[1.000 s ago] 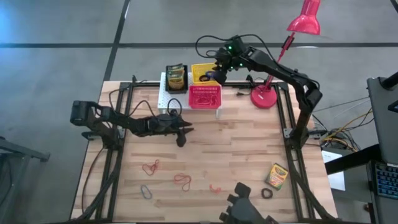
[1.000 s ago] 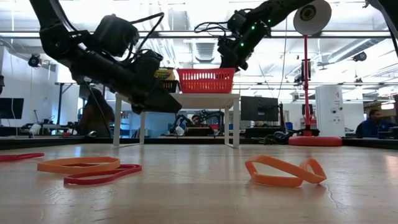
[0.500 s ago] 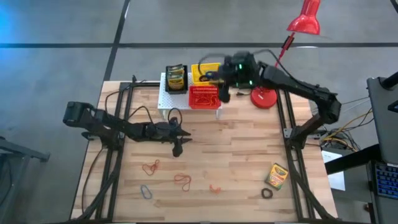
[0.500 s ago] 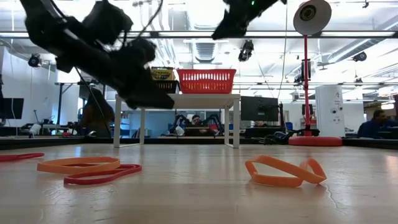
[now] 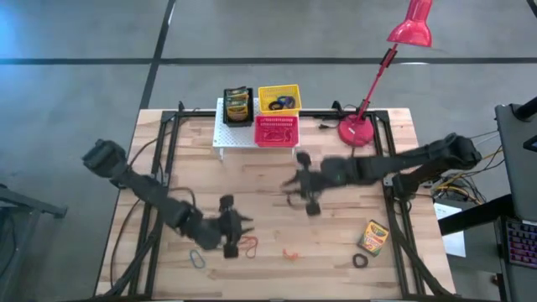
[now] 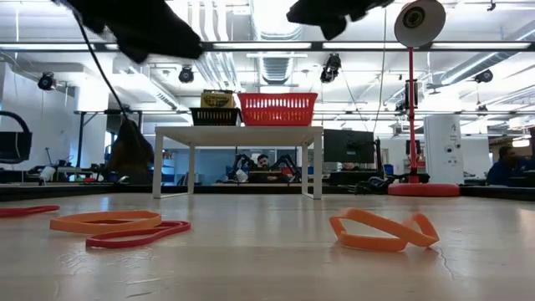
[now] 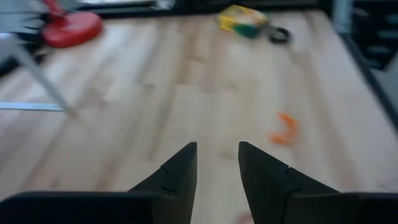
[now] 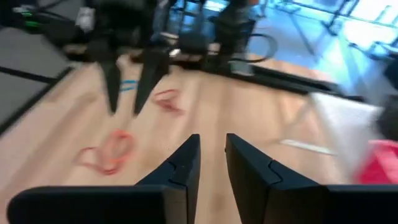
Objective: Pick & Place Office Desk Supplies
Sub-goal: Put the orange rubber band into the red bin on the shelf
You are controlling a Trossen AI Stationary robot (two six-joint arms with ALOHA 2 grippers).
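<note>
My left gripper (image 5: 240,232) hovers open above the near left of the table, beside a red elastic loop (image 5: 247,245); nothing lies between its fingers (image 7: 217,152). My right gripper (image 5: 291,186) hangs over the table's middle, its fingers a narrow gap apart (image 8: 212,142) and holding nothing. An orange loop (image 7: 284,129), a blue loop (image 5: 196,258) and a black loop (image 5: 360,261) lie flat on the wood. One crayon box (image 5: 372,237) lies near the right edge. A black basket (image 5: 237,105) with another crayon box, a yellow basket (image 5: 279,99) and a pink-red basket (image 5: 276,130) sit at the far edge.
The baskets stand on a white perforated rack (image 5: 221,134) with legs. A red desk lamp (image 5: 357,132) stands right of it, its head (image 5: 411,29) reaching past the far edge. Black frame rails (image 5: 159,210) run along both sides of the table.
My left gripper has swung from the table's left middle toward the near edge, ending beside the red loop. My right gripper has drawn back from above the yellow basket at the far edge to the table's middle. No loop or box has moved.
</note>
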